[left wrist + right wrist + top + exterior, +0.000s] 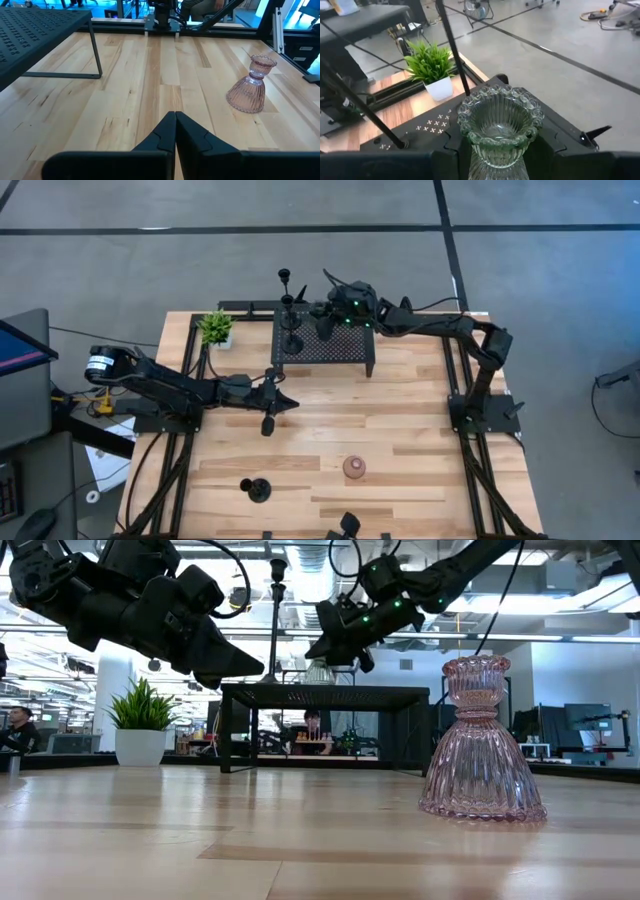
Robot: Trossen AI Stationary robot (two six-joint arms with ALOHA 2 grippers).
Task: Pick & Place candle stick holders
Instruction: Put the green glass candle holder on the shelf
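My right gripper (325,320) is over the black perforated stand (325,352) at the far middle, shut on the greenish glass holder (500,125). Two slim black holders (289,330) stand on their round bases on the stand's left part. A third black holder (257,490) stands on the table near left. The pink glass holder (354,468) stands on its wide base at the near middle; it also shows in the low view (483,740). My left gripper (292,402) is shut and empty above the table's middle, left of centre. My right gripper pinches the greenish holder's narrow neck (495,162), just under its beaded cup, between its two fingers, one on each side. The holder is upright, cup up, above the stand's top. Whether its base rests on the stand, I cannot tell.
A small green potted plant (216,328) stands at the far left beside the stand. Bare wood lies between the stand and the pink holder. A dark camera mount (347,525) sits at the near edge.
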